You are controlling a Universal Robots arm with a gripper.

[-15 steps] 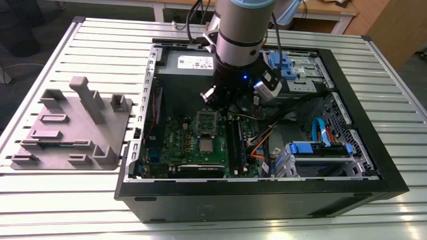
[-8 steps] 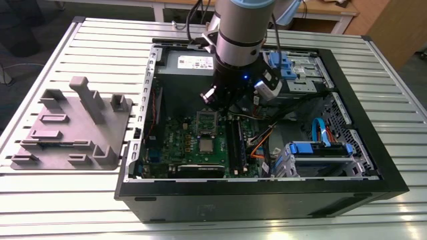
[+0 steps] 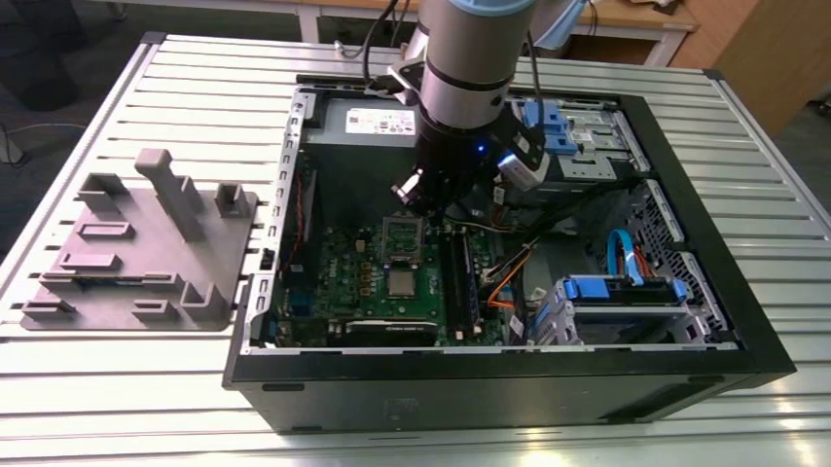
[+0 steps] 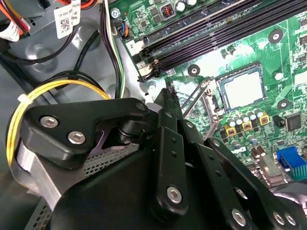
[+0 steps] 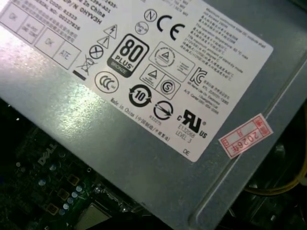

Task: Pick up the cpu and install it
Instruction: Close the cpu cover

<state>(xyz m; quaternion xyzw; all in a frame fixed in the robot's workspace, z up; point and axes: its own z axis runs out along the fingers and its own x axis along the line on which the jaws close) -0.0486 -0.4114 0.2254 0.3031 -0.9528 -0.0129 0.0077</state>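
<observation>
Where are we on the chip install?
Looks done: the chip lies flat in its socket on the green board. In hand: nothing that I can see; the gripper hangs above the board near the grey box, apart from the chip. Left: the metal frame beside the chip appears open, not closed over it. Full seating cannot be judged.

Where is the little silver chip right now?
The cpu lies flat in its socket on the green motherboard inside the open computer case; in the exterior view it is below the pincer, beside the memory slots.
</observation>
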